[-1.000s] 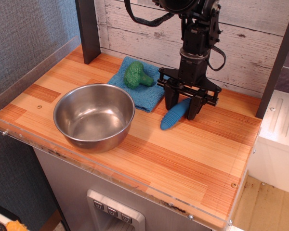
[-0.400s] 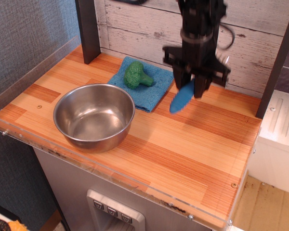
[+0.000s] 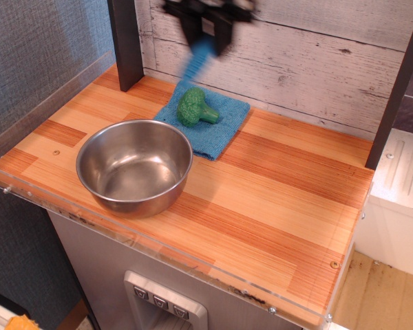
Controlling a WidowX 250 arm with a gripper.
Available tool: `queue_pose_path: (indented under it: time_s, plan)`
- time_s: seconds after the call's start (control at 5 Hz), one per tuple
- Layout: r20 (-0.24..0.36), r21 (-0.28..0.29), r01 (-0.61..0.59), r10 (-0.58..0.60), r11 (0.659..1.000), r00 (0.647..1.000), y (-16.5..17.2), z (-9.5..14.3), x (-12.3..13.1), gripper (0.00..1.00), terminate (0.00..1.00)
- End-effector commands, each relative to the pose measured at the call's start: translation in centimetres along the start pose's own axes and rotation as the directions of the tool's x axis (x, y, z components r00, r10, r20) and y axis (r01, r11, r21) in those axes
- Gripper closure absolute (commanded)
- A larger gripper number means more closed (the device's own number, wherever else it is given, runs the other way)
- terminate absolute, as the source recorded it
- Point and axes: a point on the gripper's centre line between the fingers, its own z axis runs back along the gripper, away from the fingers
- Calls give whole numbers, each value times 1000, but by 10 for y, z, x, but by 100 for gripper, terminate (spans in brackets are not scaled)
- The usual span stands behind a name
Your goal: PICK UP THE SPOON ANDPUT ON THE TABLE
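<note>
My gripper (image 3: pixel 205 27) is at the top of the view, blurred by motion, high above the back left of the wooden table (image 3: pixel 282 199). It is shut on the spoon (image 3: pixel 198 60), whose ribbed blue handle hangs down and to the left from between the fingers; the spoon's head is hidden in the gripper. The spoon hangs in the air above the blue cloth (image 3: pixel 213 127) and the green broccoli toy (image 3: pixel 195 107), clear of both.
A steel bowl (image 3: pixel 134 165) stands on the front left of the table. A dark post (image 3: pixel 126 41) rises at the back left and another (image 3: pixel 399 82) at the right. A clear acrylic rim (image 3: pixel 158 247) runs along the front edge.
The gripper has lifted the spoon off the table's back middle and carried it up and to the left, to above the cloth and broccoli toy.
</note>
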Motion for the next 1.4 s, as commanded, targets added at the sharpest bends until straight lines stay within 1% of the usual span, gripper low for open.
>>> queue_pose_path:
  time_s: [0.0,0.2,0.4,0.6,0.8,1.2]
  plan:
    - [-14,72,-96,97,993,995,100,16,-25,100,0]
    - [-10,113,-76,77,991,997,145,11,-40,100,0]
    - [-20,170,-52,56,984,998,158,-8,-47,100,0]
    - [-61,177,-58,70,982,996,165,-30,-56,100,0]
    - [-112,174,-55,76,983,991,163,-50,-62,100,0]
    - [-157,194,-77,109,978,982,167,-76,-66,100,0]
